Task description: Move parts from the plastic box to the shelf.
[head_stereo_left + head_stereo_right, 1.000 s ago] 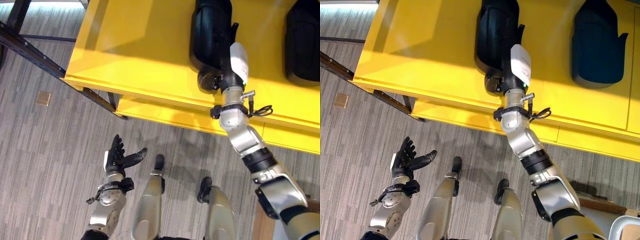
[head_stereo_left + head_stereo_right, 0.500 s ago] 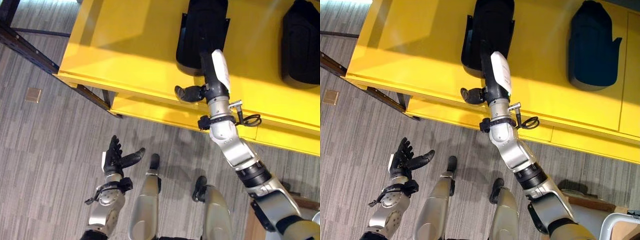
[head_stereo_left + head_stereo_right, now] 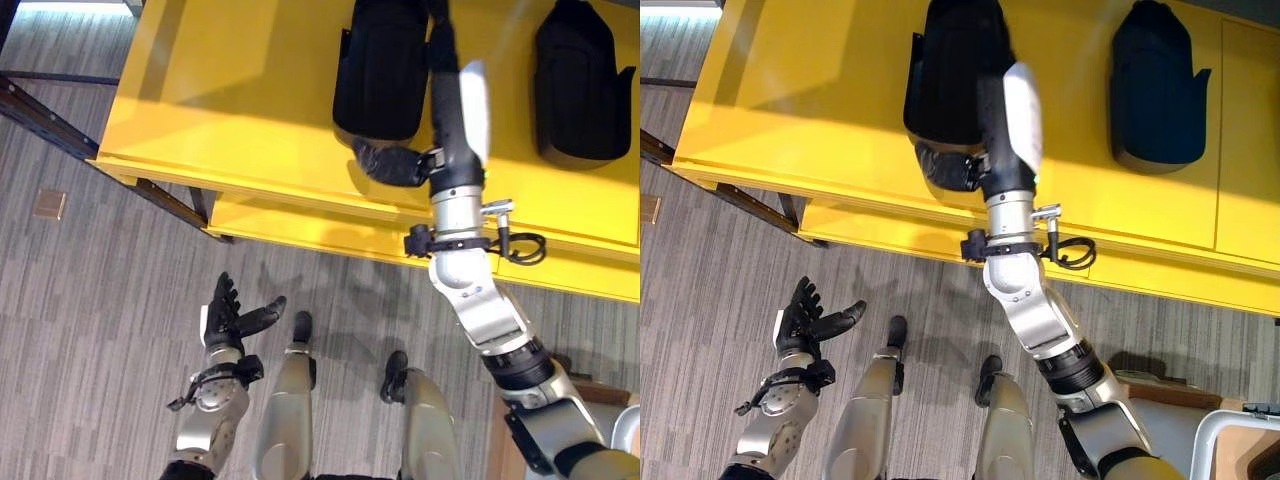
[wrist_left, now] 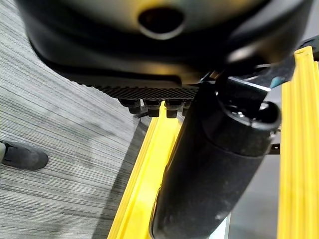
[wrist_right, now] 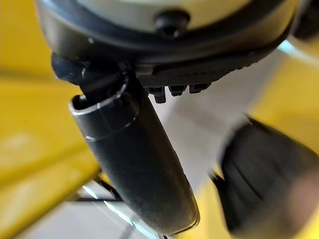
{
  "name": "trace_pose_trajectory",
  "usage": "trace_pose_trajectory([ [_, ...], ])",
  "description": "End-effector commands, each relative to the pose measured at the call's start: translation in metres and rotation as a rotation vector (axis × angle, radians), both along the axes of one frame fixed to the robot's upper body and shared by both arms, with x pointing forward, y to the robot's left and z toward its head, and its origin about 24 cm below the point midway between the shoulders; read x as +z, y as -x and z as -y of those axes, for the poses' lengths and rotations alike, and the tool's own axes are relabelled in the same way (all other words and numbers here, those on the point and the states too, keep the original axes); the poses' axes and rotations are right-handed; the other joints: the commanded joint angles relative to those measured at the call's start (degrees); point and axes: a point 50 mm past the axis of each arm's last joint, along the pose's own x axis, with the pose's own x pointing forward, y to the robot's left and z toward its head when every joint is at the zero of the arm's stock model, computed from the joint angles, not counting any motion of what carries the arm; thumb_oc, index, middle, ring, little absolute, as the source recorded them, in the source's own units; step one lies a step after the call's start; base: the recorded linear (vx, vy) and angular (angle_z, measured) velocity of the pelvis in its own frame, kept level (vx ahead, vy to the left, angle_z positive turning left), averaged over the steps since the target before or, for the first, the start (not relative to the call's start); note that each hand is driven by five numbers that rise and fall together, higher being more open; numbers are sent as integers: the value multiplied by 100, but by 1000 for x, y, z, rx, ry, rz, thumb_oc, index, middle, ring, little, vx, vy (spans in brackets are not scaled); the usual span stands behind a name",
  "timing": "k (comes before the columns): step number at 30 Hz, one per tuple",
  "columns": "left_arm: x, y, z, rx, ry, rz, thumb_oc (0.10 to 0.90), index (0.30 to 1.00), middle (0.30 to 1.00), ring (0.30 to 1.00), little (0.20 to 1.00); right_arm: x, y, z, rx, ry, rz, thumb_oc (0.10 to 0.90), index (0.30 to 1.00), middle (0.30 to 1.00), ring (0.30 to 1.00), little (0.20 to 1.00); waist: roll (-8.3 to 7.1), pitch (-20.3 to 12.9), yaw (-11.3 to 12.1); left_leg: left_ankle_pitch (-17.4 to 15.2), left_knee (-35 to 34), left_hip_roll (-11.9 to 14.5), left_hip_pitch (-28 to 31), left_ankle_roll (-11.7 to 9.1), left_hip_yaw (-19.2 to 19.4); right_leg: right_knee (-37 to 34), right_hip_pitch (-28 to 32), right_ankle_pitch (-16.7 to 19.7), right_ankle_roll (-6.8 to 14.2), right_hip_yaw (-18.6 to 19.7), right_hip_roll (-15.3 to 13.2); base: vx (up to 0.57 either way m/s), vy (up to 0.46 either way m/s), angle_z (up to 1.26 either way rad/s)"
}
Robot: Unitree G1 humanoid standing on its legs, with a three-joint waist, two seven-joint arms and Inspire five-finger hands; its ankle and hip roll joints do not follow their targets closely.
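Right robot hand (image 3: 448, 110) reaches over the yellow shelf (image 3: 240, 90), fingers straight, thumb out, released beside the black part (image 3: 383, 65) lying there. Second part (image 3: 577, 85) sits well apart. Left robot hand (image 3: 228, 318) open, idle. Placement looks done; next: withdraw to the box.

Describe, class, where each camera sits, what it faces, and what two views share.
Left eye, head: down on yellow shelf, black part, right hand.
Right eye, head: same scene; left hand open over floor.
Left wrist: thumb, shelf rails.
Right wrist: thumb, blurred dark part.
Eyes share second part.
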Motion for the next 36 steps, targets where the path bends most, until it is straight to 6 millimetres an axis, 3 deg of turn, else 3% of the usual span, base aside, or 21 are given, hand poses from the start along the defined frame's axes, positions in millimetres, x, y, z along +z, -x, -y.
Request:
trace_pose_trajectory([
  [1, 40, 0, -6, 7, -50, 198, 900, 1000, 1000, 1000, 1000, 75, 56, -3, 35, -27, 522, 900, 1000, 1000, 1000, 1000, -50, -220, -33, -388, 211, 409, 265, -80, -42, -644, 694, 481, 30, 220, -137, -16, -10, -7],
  [6, 40, -1, -8, 3, -70, 194, 900, 1000, 1000, 1000, 1000, 73, 61, -3, 46, 30, 525, 900, 1000, 1000, 1000, 1000, -72, -336, -103, -335, 72, 440, 394, -100, 3, -788, 771, 531, 40, 242, -101, -13, -5, -6],
  [11, 39, 3, -13, 13, -103, 190, 900, 1000, 1000, 1000, 1000, 47, 57, 9, 99, 56, 401, 900, 1000, 1000, 1000, 1000, -96, -443, -193, -214, -171, 523, 605, -131, 57, -978, 871, 623, 51, 259, -22, -12, -21, -13],
  [12, 40, 8, -17, 22, -116, 193, 900, 1000, 1000, 1000, 1000, 22, 54, 23, 159, 34, 262, 900, 1000, 1000, 1000, 1000, -113, -514, -249, -101, -383, 583, 740, -177, 74, -1149, 981, 671, 72, 237, 37, -8, -37, -12],
  [15, 40, 12, -20, 17, -142, 195, 900, 1000, 1000, 1000, 1000, 5, 56, 35, 204, -11, 178, 900, 1000, 1000, 1000, 1000, -89, -590, -280, 12, -591, 631, 886, -218, 86, -1318, 1111, 716, 87, 173, 66, 2, -28, -4],
  [17, 49, 17, -25, 11, -210, 235, 900, 1000, 1000, 1000, 1000, -24, 55, 54, 214, -47, 29, 900, 1000, 1000, 1000, 1000, -52, -717, -343, 188, -957, 714, 1115, -266, 108, -1576, 1267, 803, 124, 119, 128, 8, -17, -2],
  [18, 49, 17, -25, 10, -211, 233, 900, 1000, 1000, 1000, 1000, -25, 55, 54, 215, -48, 26, 900, 1000, 1000, 1000, 1000, -49, -725, -339, 199, -981, 718, 1132, -268, 108, -1596, 1283, 812, 122, 114, 133, 25, -43, 3],
  [19, 58, 22, -33, 14, -300, 263, 900, 1000, 1000, 1000, 1000, -56, 55, 75, 212, -100, -147, 900, 1000, 1000, 1000, 1000, -38, -847, -421, 340, -1258, 802, 1320, -322, 152, -1860, 1451, 879, 147, 78, 204, 15, -29, -4],
  [20, 58, 23, -32, 13, -300, 261, 900, 1000, 1000, 1000, 1000, -56, 56, 75, 213, -101, -150, 900, 1000, 1000, 1000, 1000, -35, -854, -417, 348, -1276, 806, 1335, -324, 153, -1879, 1466, 887, 146, 74, 208, 24, -36, -5],
  [25, 67, 28, -43, 35, -417, 280, 900, 1000, 1000, 1000, 1000, -96, 60, 97, 249, -273, -349, 900, 1000, 1000, 1000, 1000, 3, -1031, -547, 462, -1593, 910, 1576, -388, 240, -2267, 1690, 997, 160, 87, 308, 0, -5, -1],
  [36, 91, 31, -55, 75, -760, 317, 900, 1000, 1000, 1000, 1000, -128, 70, 104, 321, -441, -481, 900, 1000, 1000, 1000, 1000, -1, -1164, -711, 470, -1703, 1126, 1869, -453, 456, -2219, 1689, 956, 124, 284, 447, 7, -16, -12],
])
